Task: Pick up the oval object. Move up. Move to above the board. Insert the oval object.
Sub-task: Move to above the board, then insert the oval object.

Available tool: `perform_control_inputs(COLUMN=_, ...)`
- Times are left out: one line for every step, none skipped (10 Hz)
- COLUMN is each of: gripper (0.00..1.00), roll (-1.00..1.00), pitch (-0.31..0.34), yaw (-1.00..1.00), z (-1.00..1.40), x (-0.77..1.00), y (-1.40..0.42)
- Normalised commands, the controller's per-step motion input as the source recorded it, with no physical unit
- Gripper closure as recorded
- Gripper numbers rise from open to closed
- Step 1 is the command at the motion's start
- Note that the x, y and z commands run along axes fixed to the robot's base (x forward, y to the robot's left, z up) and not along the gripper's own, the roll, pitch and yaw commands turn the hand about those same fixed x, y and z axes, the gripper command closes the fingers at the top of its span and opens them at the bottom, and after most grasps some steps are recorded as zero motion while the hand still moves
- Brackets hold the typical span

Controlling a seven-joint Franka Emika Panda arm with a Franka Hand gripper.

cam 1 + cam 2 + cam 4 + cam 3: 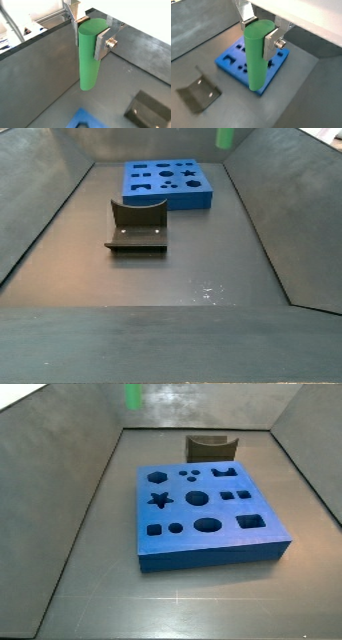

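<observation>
The pincer [260, 29] has its two flat silver fingers [101, 42] closed on the upper end of the long, smooth, bright green oval object [87, 57], which hangs straight down from between the fingers with most of its length free below them. In both wrist views the peg's rounded top shows just between the plates, and its lower end hangs clear of the dark grey worktop [40, 75].

Seen in a wrist view, the oval object [256, 55] is raised above the thick square blue board [232, 62] with dark cutout holes, its lower end lying over the board's near edge without touching it. Only a short green tip shows in both side views [135, 396], high above the board's far side [226, 137].

The dark L-shaped fixture [199, 93] stands on the worktop just beside the board [207, 514], apart from it.
</observation>
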Motion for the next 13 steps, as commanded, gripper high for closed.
perform_control_inputs(gripper=1.0, roll=-0.01, pitch=0.12, yaw=0.01, z=0.17, x=0.44, y=-1.0)
perform_control_inputs(gripper=1.0, roll=-0.01, pitch=0.122, yaw=0.01, z=0.17, x=0.45, y=-1.0)
perform_control_inputs(gripper=1.0, roll=0.0, pitch=0.128, yaw=0.01, z=0.17, x=0.46, y=-1.0)
perform_control_inputs(gripper=1.0, roll=0.0, pitch=0.128, yaw=0.01, z=0.17, x=0.48, y=-1.0)
perform_control_inputs(gripper=1.0, roll=0.02, pitch=0.138, yaw=0.0, z=0.16, x=0.46, y=-0.86)
perform_control_inputs(gripper=1.0, roll=0.02, pitch=0.129, yaw=0.01, z=0.13, x=0.39, y=-0.68)
perform_control_inputs(gripper=1.0, roll=0.05, pitch=0.113, yaw=0.01, z=0.08, x=0.23, y=-0.38)
perform_control_inputs(gripper=1.0, roll=0.06, pitch=0.087, yaw=0.01, z=0.05, x=0.15, y=-0.22)
perform_control_inputs(gripper=1.0, roll=0.0, pitch=0.0, yaw=0.0, z=-0.01, x=-0.02, y=0.0)
perform_control_inputs(gripper=1.0, roll=0.0, pitch=-0.084, yaw=-0.33, z=-0.17, x=0.13, y=-0.34)
perform_control_inputs(gripper=1.0, roll=0.02, pitch=-0.021, yaw=-0.67, z=-0.24, x=0.26, y=-0.36)
perform_control_inputs(gripper=1.0, roll=0.02, pitch=-0.014, yaw=-0.73, z=-0.24, x=0.23, y=-0.3)
perform_control_inputs(gripper=1.0, roll=0.02, pitch=-0.016, yaw=-0.61, z=-0.27, x=0.42, y=-0.22)
